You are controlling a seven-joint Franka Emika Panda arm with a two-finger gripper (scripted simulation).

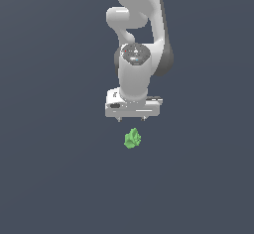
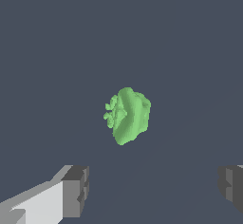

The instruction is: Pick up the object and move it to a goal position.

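Gripper [image 1: 132,118] above the blob [image 1: 132,139], clear of it; fingers [image 2: 76,192] spread wide apart, wider than the blob; blob left of the midline between them in the wrist view.

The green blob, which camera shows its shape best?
The wrist view: the green blob looks large there, its lumpy facets clear, beyond the open gripper. The exterior view shows it only as a small speck below the gripper, untouched.
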